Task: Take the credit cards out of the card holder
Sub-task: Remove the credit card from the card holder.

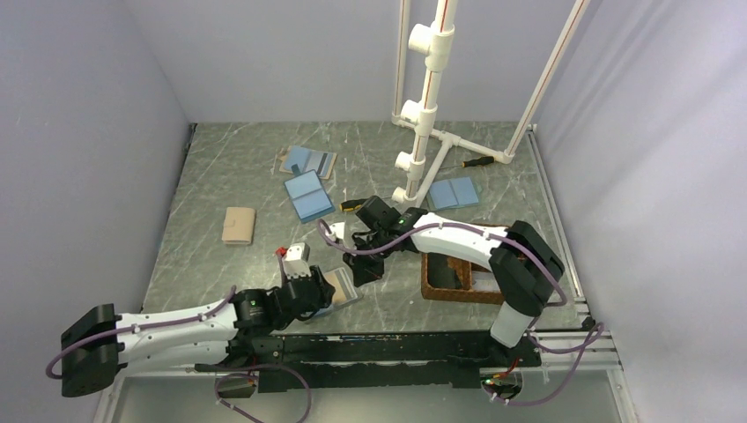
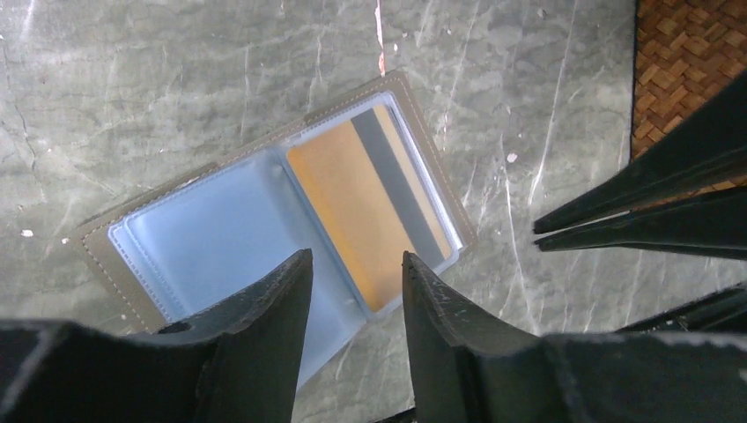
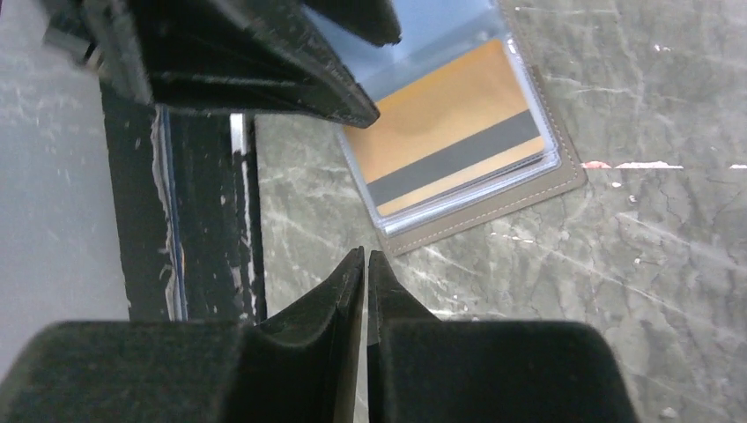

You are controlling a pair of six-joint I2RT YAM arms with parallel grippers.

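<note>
Marble table (image 2: pixel 132 88) — left fingers (image 2: pixel 298 269) half-spread over card holder (image 2: pixel 220 229); right fingers (image 3: pixel 357 273) closed.

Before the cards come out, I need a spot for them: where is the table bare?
Bare marble between the tan folded wallet and the left claw; a narrow strip between the card holder and the wicker tray. Crowded: around the right claw and among the far blue holders.

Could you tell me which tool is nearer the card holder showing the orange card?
Left: the left tool is above the card holder, at its fold; the right tool is beside its tan edge.
</note>
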